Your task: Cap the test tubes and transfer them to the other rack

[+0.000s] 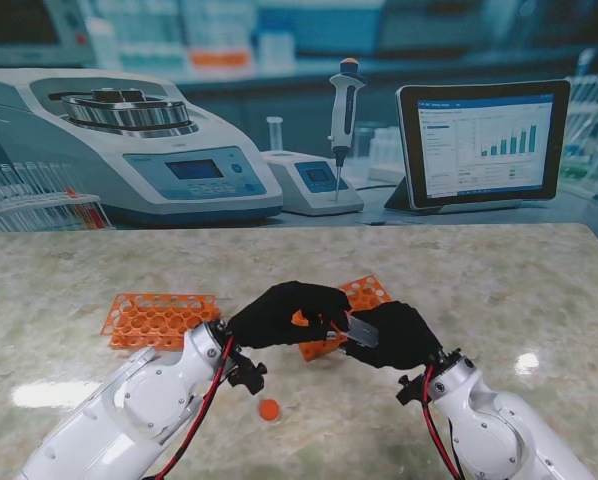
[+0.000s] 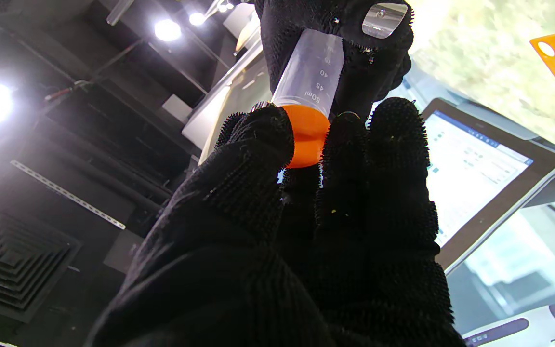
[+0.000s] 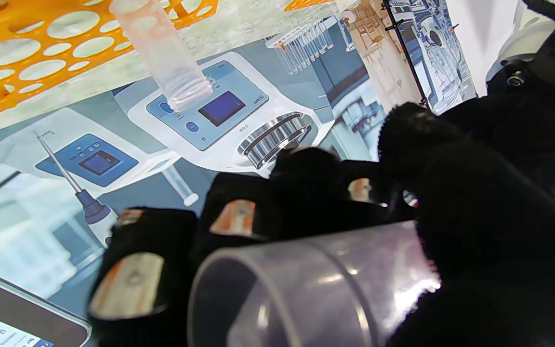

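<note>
My two black-gloved hands meet above the middle of the table. The right hand (image 1: 399, 335) is shut on a clear 50 ml test tube (image 1: 362, 328), held roughly level. The left hand (image 1: 289, 312) pinches an orange cap (image 2: 306, 137) that sits on the mouth of the tube (image 2: 309, 72). In the right wrist view the held tube (image 3: 306, 284) fills the foreground, and another uncapped tube (image 3: 162, 53) stands in an orange rack (image 3: 41, 48). One orange rack (image 1: 159, 318) lies to the left. A second rack (image 1: 367, 293) lies partly hidden behind the hands.
A loose orange cap (image 1: 269, 409) lies on the marble table nearer to me, between the arms. Along the far edge are a centrifuge (image 1: 129, 150), a small device (image 1: 314, 180) with a pipette (image 1: 344, 110), and a tablet (image 1: 484, 140).
</note>
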Controlling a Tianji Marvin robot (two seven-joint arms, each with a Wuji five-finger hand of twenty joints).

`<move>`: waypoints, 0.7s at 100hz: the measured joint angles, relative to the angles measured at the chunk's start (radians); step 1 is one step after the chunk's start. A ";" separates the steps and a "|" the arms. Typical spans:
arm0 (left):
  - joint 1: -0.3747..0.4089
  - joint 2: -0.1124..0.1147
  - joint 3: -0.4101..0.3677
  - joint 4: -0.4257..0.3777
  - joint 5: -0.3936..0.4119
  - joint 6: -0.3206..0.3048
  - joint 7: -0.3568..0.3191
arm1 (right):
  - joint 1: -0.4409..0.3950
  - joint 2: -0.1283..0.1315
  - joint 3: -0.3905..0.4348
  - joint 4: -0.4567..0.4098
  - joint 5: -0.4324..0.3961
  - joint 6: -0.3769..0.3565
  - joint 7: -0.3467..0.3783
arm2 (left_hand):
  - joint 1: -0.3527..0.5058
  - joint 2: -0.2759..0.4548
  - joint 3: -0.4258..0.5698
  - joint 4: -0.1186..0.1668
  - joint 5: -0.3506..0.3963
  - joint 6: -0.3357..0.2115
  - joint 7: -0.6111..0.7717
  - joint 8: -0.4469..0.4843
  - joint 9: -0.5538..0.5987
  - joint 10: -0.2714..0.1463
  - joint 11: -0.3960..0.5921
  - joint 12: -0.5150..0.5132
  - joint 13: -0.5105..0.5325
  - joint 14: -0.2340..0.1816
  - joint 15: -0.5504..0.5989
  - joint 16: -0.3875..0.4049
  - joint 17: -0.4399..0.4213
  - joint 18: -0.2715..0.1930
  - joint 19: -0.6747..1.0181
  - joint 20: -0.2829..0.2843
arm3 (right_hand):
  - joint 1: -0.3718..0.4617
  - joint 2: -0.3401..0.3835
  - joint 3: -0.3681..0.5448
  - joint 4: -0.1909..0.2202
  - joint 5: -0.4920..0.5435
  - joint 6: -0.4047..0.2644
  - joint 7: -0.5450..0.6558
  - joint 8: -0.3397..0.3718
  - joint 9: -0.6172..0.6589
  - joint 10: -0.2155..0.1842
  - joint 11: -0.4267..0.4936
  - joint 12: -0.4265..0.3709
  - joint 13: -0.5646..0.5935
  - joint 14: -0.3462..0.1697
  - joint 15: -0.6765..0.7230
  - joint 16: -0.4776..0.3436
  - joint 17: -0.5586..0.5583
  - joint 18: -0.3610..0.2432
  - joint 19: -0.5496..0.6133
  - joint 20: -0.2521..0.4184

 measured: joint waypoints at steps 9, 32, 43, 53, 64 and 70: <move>-0.005 0.001 0.002 0.000 -0.008 0.000 -0.009 | 0.002 0.000 -0.001 0.001 0.002 -0.001 0.003 | 0.000 0.003 0.000 0.000 0.008 0.006 -0.014 0.000 0.000 0.005 0.000 0.000 0.000 0.008 -0.002 -0.009 -0.003 0.006 -0.001 0.000 | 0.000 0.000 0.000 0.000 0.000 0.000 0.008 0.001 0.000 0.000 0.000 0.000 0.000 0.000 0.000 0.000 0.000 0.000 0.000 0.000; -0.016 0.006 0.006 0.000 -0.013 0.001 -0.025 | 0.005 0.001 -0.003 0.004 0.004 -0.003 0.007 | 0.000 0.009 0.021 -0.023 0.008 0.010 -0.030 -0.001 0.000 0.005 -0.007 -0.034 0.000 0.015 -0.034 -0.035 -0.006 0.013 -0.014 0.000 | 0.000 0.000 0.000 0.000 0.000 -0.004 0.011 0.009 0.000 0.000 0.000 0.000 0.000 0.000 0.000 -0.001 0.000 0.000 0.000 0.000; -0.018 0.006 0.009 0.000 -0.012 0.001 -0.022 | 0.007 0.001 -0.005 0.005 0.005 -0.004 0.009 | 0.000 0.010 0.042 -0.041 0.011 0.019 -0.063 -0.026 0.000 0.005 -0.009 -0.066 0.000 0.024 -0.051 -0.056 -0.008 0.021 -0.016 0.000 | 0.000 0.000 0.000 0.000 0.000 -0.006 0.019 0.010 0.000 0.000 0.000 0.000 0.000 0.001 0.000 -0.004 0.000 0.000 0.000 0.000; -0.021 0.006 0.013 0.001 -0.010 0.000 -0.016 | 0.009 0.002 -0.006 0.007 0.006 -0.004 0.010 | 0.000 0.010 0.051 -0.050 0.016 0.020 -0.117 -0.054 0.000 0.005 -0.010 -0.102 0.000 0.030 -0.061 -0.064 -0.010 0.026 -0.017 0.000 | 0.000 0.000 0.000 0.000 0.000 -0.007 0.021 0.010 0.000 0.000 0.000 0.000 0.000 0.001 0.000 -0.011 0.000 0.000 0.000 0.000; -0.023 0.005 0.017 0.004 -0.009 -0.002 -0.010 | 0.009 0.002 -0.006 0.007 0.006 -0.004 0.010 | 0.000 0.010 0.052 -0.050 0.012 0.027 -0.146 -0.063 0.000 0.005 -0.010 -0.120 0.000 0.032 -0.063 -0.070 -0.010 0.027 -0.017 0.000 | 0.000 0.000 0.000 0.000 0.000 -0.008 0.022 0.010 0.000 0.000 0.000 0.000 0.000 0.001 -0.001 -0.012 0.000 0.000 0.000 0.000; -0.025 0.005 0.020 0.005 -0.006 -0.003 -0.005 | 0.009 0.002 -0.006 0.008 0.006 -0.004 0.010 | -0.001 0.010 0.052 -0.050 0.011 0.028 -0.150 -0.063 0.000 0.005 -0.010 -0.128 0.000 0.032 -0.063 -0.072 -0.010 0.027 -0.017 0.000 | 0.000 0.000 0.000 0.000 0.000 -0.008 0.022 0.010 0.000 0.000 0.000 0.000 0.000 0.001 -0.001 -0.012 0.000 0.000 0.000 0.000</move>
